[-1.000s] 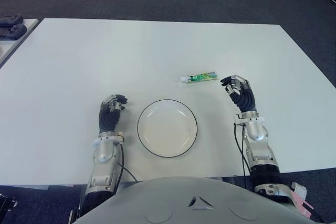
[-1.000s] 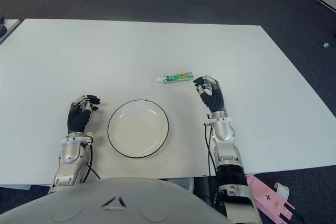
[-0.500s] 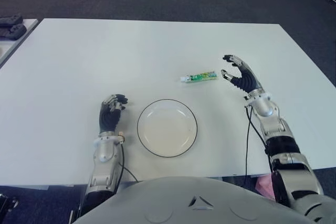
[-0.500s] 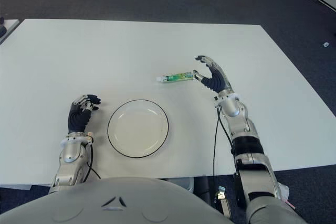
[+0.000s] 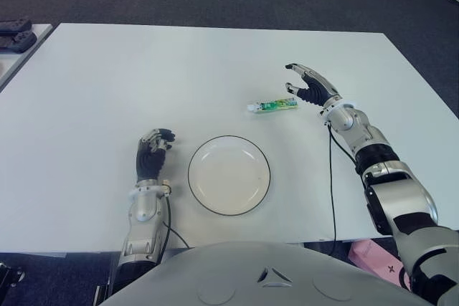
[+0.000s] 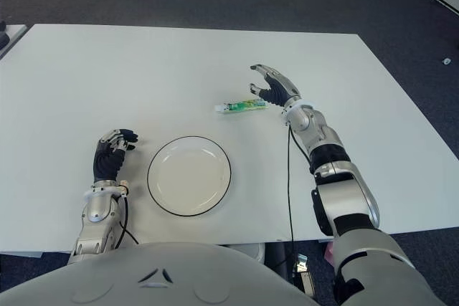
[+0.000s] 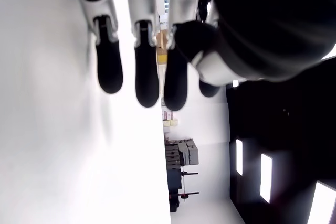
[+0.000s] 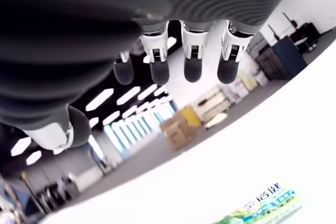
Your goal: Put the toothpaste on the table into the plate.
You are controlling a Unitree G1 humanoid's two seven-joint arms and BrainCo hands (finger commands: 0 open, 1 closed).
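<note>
The green-and-white toothpaste (image 5: 272,106) tube lies flat on the table beyond the empty black-rimmed plate (image 5: 229,174).

Toothpaste (image 5: 272,106) behind plate (image 5: 195,193), apart

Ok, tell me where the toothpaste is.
The small green-and-white toothpaste tube lies flat on the white table, beyond the black-rimmed white plate, just left of the open right hand.
</note>
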